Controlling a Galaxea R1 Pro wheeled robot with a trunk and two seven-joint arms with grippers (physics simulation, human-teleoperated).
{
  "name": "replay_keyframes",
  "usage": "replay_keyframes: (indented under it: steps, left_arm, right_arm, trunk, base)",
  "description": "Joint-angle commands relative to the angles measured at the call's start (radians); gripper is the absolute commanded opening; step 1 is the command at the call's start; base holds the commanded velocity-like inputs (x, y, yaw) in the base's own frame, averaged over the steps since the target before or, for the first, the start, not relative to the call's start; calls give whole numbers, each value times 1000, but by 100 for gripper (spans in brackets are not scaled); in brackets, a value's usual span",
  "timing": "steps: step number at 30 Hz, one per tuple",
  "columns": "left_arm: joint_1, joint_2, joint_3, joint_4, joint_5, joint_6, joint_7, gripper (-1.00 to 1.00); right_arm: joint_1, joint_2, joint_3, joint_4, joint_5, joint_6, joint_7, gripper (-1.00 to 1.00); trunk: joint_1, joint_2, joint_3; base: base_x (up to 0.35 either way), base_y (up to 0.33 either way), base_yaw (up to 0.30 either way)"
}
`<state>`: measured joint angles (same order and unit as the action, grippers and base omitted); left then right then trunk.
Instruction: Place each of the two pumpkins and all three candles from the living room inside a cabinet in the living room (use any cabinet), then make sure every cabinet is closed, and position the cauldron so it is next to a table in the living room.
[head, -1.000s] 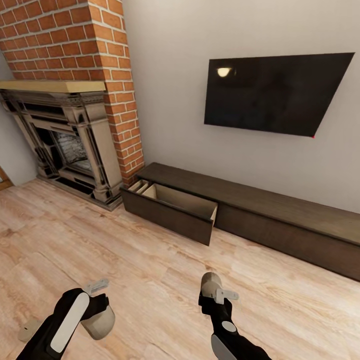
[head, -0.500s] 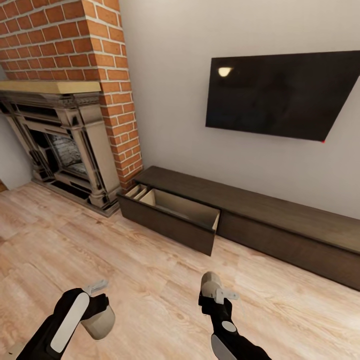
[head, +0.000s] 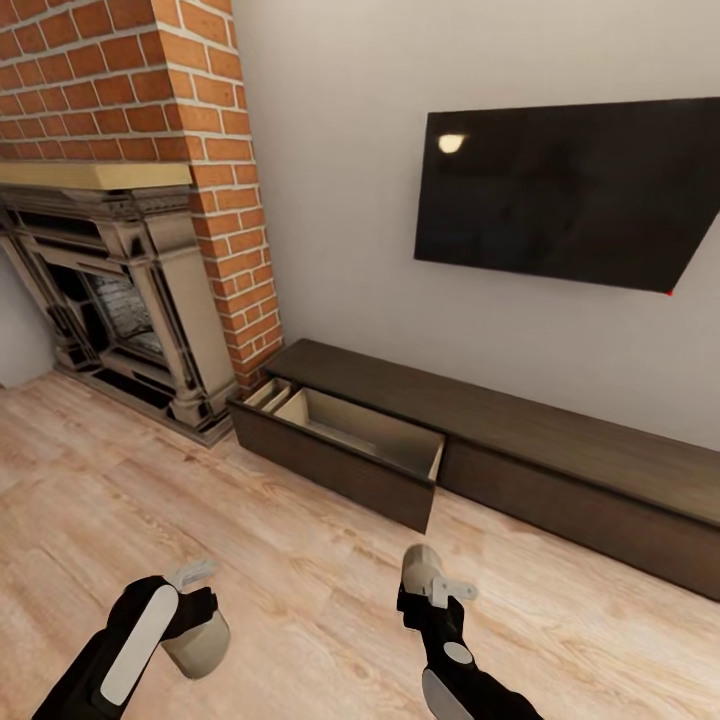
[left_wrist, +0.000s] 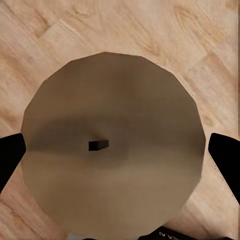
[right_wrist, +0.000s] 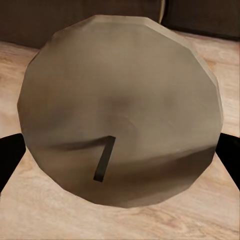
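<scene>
Each gripper holds a candle. My left gripper is shut on a squat candle low over the floor; the left wrist view shows its flat beige top with a short dark wick between the black fingers. My right gripper is shut on a second candle, whose beige top and wick show in the right wrist view. Ahead, the long dark brown cabinet runs along the wall. Its left drawer is pulled out, with a pale beige interior.
A brick chimney and an ornate fireplace stand left of the cabinet. A black TV hangs on the wall above it. Light wooden floor stretches between me and the open drawer.
The whole view has shifted: the fireplace slid left and the cabinet sits slightly lower and nearer, so the camera moved. Both arms keep their pose, each still holding its candle.
</scene>
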<state>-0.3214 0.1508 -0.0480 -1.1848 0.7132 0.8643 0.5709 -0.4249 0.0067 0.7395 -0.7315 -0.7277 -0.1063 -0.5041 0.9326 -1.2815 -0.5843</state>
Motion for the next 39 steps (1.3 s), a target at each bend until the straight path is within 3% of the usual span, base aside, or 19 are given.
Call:
replay_keyframes:
  steps: [1,39]
  left_arm:
    - [-1,1,-3,-1,9,1,10,-100]
    - [-1,6,0,-3,9,1,10,-100]
  right_arm:
    - [-2,-1,6,0,-8,-9,-5,-100]
    - [-2,-1,6,0,-7,-10,-5,-100]
  trunk:
    - [0,-1,-1]
    - [0,-1,-1]
  base:
    - [262,0,0]
    - [225,50,0]
